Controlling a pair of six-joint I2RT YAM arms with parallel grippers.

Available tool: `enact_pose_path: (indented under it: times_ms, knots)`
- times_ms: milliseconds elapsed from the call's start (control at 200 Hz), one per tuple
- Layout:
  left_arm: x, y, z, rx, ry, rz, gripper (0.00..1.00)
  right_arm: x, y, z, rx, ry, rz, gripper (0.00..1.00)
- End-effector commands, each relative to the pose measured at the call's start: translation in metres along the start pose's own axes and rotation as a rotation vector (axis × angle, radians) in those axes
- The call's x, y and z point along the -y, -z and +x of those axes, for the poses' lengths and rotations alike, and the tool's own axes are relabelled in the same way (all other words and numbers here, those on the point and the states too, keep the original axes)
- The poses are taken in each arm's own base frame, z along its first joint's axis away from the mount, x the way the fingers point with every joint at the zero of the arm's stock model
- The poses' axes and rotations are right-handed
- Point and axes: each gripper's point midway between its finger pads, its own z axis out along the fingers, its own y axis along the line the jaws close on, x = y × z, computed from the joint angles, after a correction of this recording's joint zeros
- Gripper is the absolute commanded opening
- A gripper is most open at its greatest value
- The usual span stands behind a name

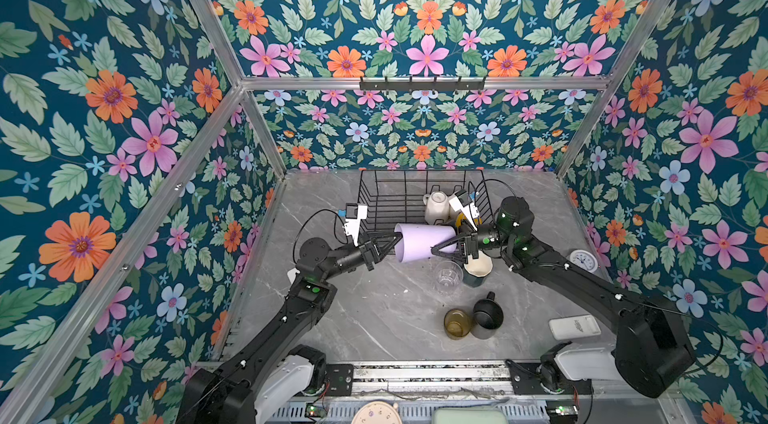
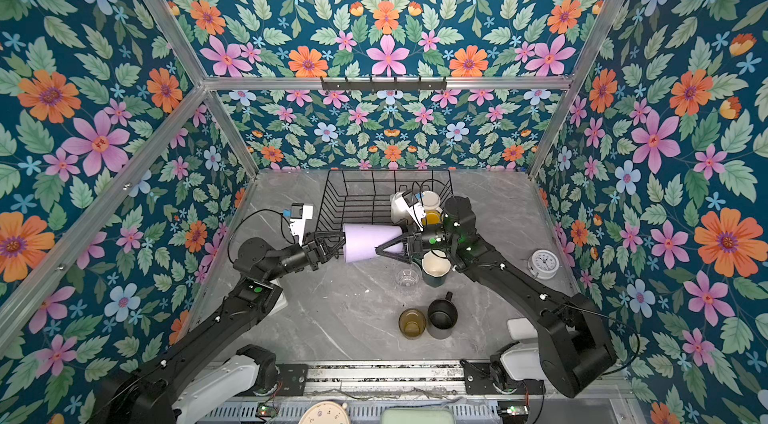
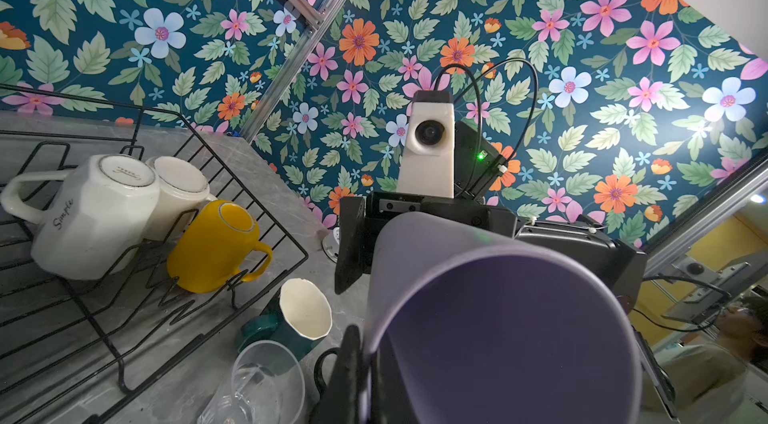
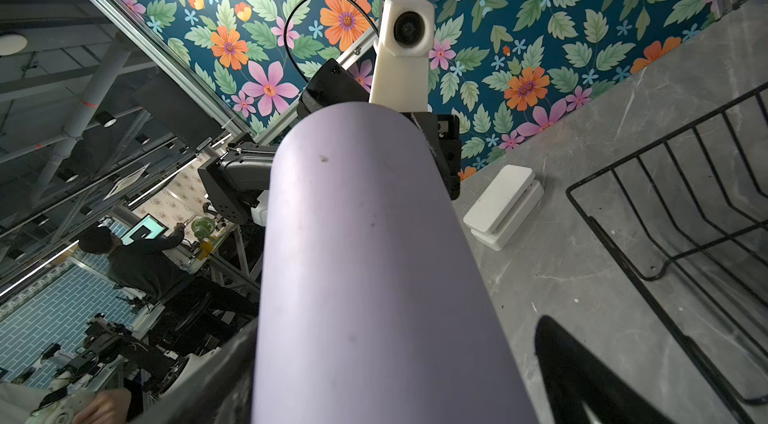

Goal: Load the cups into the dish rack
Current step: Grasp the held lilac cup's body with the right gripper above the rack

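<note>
- Currently, in both top views, I see the tumbler [image 1: 419,241] lying sideways in the air between my two grippers, above the near rim of the rack [image 1: 365,197].
- The left gripper [image 1: 395,240] is clamped tight on the tumbler's wide rim. The right gripper [image 1: 442,245] is spread wide, with a finger on either side of the narrow end.
- On the table [image 1: 374,318], just on my side of the right jaws, stand the green mug [image 1: 478,270] and the clear glass [image 1: 449,276]. The amber glass [image 1: 457,323] and the black mug [image 1: 487,315] touch each other well clear of both jaws.
- From the left wrist, the tumbler's [image 3: 498,339] open mouth sits right at the left jaws, with one finger [image 3: 347,363] against its wall.
- Off to one side of those jaws is the rack [image 3: 266,210]. It holds the script mug [image 3: 91,218], a white mug [image 3: 178,189] and the yellow mug [image 3: 216,247], all leaning with their bottoms showing.
- The green mug [image 3: 303,314] and clear glass [image 3: 262,384] stand on the table between the rack and the jaws.
- From the right wrist, the tumbler [image 4: 365,276] runs straight out between the right jaws.
- One finger [image 4: 582,372] stands apart from the tumbler, with table showing in the gap. The other is a blur beside it, and I cannot tell whether it touches.
- A corner of the rack [image 4: 665,142] lies beside the free finger.
</note>
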Motion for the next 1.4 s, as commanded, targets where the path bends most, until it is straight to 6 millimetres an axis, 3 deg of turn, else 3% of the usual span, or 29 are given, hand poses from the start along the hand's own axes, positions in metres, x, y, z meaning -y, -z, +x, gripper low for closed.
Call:
enact_pose_path:
  times_ms: [0, 250, 365, 745, 900, 950, 1040, 1195, 1225, 1310, 1350, 1400]
  knots:
    - [0.013, -0.001, -0.007, 0.017, -0.039, 0.054, 0.0, -0.001, -0.002, -0.006, 0.015, 0.022, -0.003, 0.95]
    - [0.011, -0.002, -0.006, 0.008, -0.028, 0.061, 0.0, -0.001, -0.003, -0.01, 0.017, 0.025, -0.012, 0.95]
    - [0.011, -0.002, -0.006, 0.009, -0.028, 0.061, 0.0, 0.001, -0.004, -0.01, 0.012, 0.018, -0.016, 0.88]
    - [0.007, -0.004, -0.01, 0.017, -0.023, 0.045, 0.0, 0.006, -0.006, -0.009, -0.003, -0.004, 0.0, 0.45]
    - [0.005, -0.003, -0.01, 0.018, -0.018, 0.036, 0.0, 0.01, -0.006, -0.013, 0.001, -0.019, 0.031, 0.17]
    - [0.005, -0.003, -0.01, 0.018, -0.018, 0.034, 0.01, 0.01, -0.005, -0.014, 0.004, -0.02, 0.037, 0.0]
    - [0.004, -0.003, -0.01, 0.017, -0.016, 0.028, 0.03, 0.011, -0.005, -0.016, 0.009, -0.029, 0.045, 0.0]
    - [-0.001, -0.001, -0.01, 0.02, -0.012, 0.004, 0.21, 0.012, -0.003, -0.022, 0.027, -0.042, 0.082, 0.0]
    - [-0.002, -0.001, -0.01, 0.019, -0.011, -0.002, 0.28, 0.013, -0.001, -0.024, 0.03, -0.047, 0.091, 0.0]
    - [-0.003, 0.0, -0.01, 0.019, -0.016, -0.011, 0.73, 0.018, 0.008, -0.031, 0.05, -0.077, 0.143, 0.0]
    - [-0.003, 0.001, -0.009, 0.021, -0.021, -0.016, 0.83, 0.022, 0.015, -0.036, 0.065, -0.096, 0.176, 0.0]
    - [-0.005, 0.002, -0.01, 0.027, -0.031, -0.032, 0.88, 0.023, 0.021, -0.04, 0.073, -0.107, 0.202, 0.0]
